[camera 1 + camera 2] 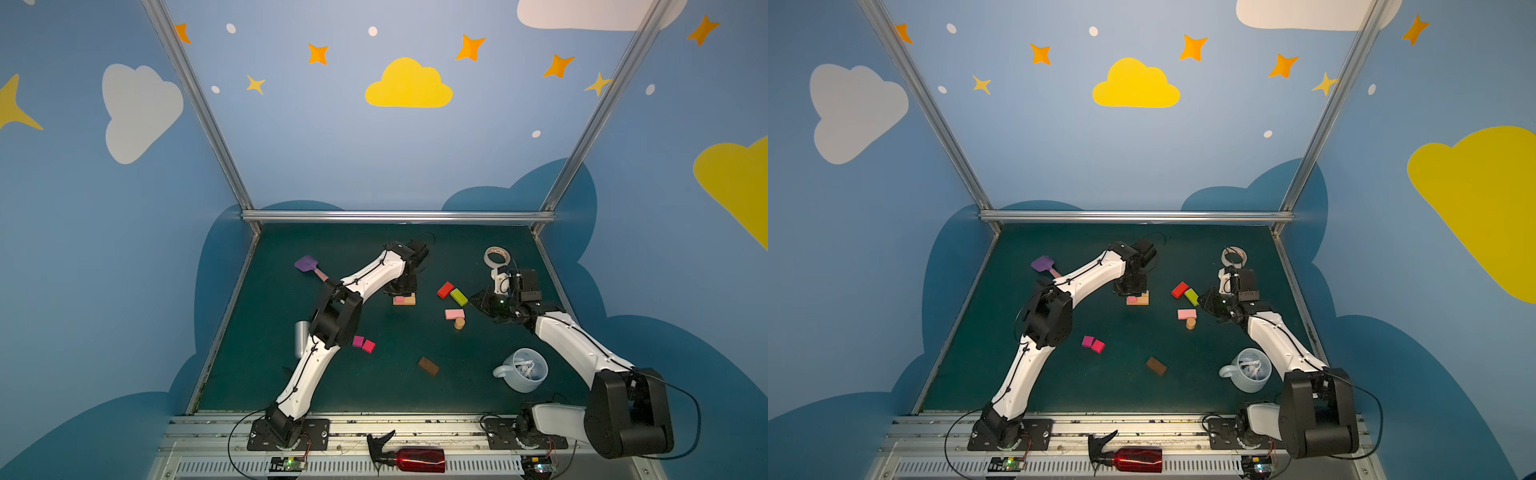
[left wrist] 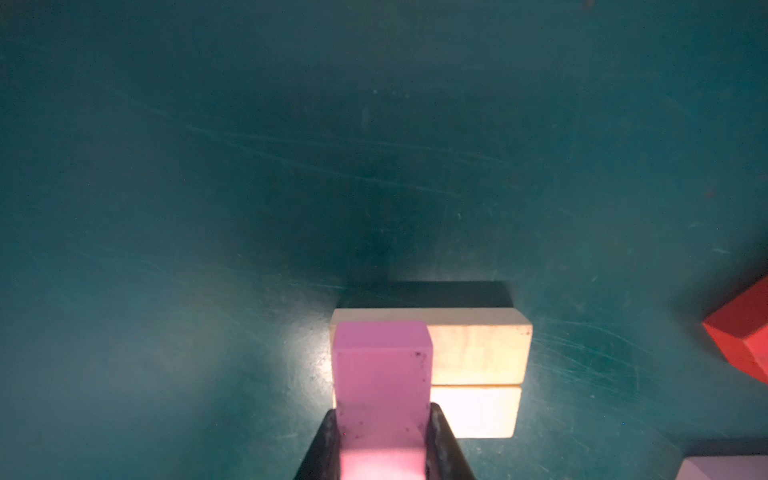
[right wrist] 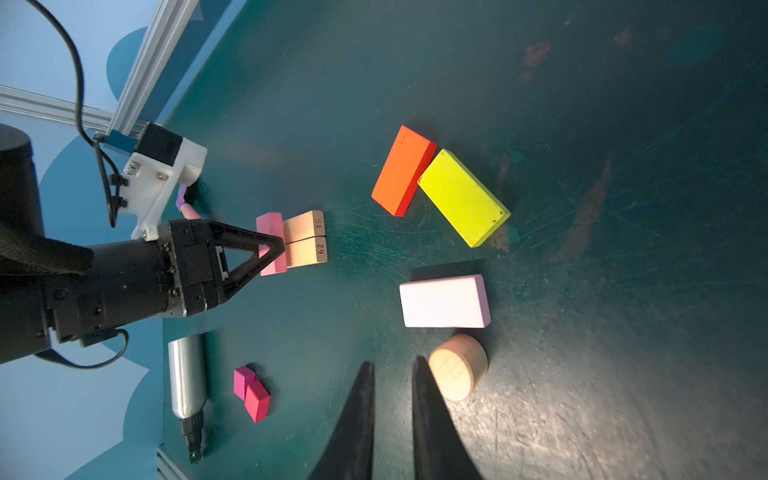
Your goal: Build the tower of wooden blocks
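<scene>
Closest to the camera head, a spray bottle (image 1: 417,459) lies on the front rail (image 1: 415,426), just off the near edge of the green tabletop (image 1: 374,390).

Toward the back of the tabletop, left of the middle, the left jaws point straight down and are clamped on a pink block (image 2: 382,374). This block lies crosswise over one end of two tan blocks (image 2: 478,357), which sit side by side and touching as the base of the tower (image 1: 405,300). Whether the pink block rests on them or hangs just above cannot be told.

The right jaws hover low on the right side, with only a narrow gap between them and nothing in it. The cylinder (image 3: 457,365) stands on its end just beside one of them. A second pink block (image 3: 444,301) lies flat just beside the cylinder. Farther back, a red block (image 3: 403,170) and a lime-yellow block (image 3: 463,197) touch along one edge and form a V.

Two magenta squares (image 1: 363,343) touch each other near the left arm's elbow, well apart from the tower. A brown block (image 1: 428,366) lies alone toward the front middle.

A spatula (image 1: 306,264) lies at the back left and a tape roll (image 1: 497,256) at the back right. A mug (image 1: 524,371) stands at the front right, and a metal canister (image 1: 301,337) lies by the left edge.
</scene>
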Robot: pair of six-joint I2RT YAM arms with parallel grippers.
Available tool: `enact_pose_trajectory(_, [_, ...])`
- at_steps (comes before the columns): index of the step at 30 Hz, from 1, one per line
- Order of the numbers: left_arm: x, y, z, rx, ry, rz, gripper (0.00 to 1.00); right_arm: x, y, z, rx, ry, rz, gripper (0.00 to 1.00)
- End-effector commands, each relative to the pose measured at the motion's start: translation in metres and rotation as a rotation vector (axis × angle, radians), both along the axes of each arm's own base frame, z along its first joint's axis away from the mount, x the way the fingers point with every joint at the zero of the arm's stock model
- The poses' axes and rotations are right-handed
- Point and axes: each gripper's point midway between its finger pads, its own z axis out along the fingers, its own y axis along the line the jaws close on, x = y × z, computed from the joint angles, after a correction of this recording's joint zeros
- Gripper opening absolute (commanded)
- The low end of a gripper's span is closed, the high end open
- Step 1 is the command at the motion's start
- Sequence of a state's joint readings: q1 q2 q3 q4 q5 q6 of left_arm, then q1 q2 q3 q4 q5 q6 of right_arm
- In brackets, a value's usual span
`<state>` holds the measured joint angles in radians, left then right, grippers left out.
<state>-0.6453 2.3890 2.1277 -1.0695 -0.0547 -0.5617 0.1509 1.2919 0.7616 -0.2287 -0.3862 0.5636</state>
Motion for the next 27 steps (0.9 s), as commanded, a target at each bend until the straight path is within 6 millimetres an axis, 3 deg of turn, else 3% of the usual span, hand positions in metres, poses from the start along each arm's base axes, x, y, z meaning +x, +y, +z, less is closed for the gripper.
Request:
enact_pose_trajectory(1, [0.0042, 0.0026, -0.0029, 0.014, -0.001, 0.012, 0.24, -0.0034, -0.0003, -0.0035, 0.003, 0.011, 0.005, 0.17])
enact_pose_trajectory(27, [0.0037, 0.0022, -0.0081, 0.016, 0.008, 0.009, 0.38, -0.0046, -0.0007, -0.0048, 0.002, 0.015, 0.003, 0.17])
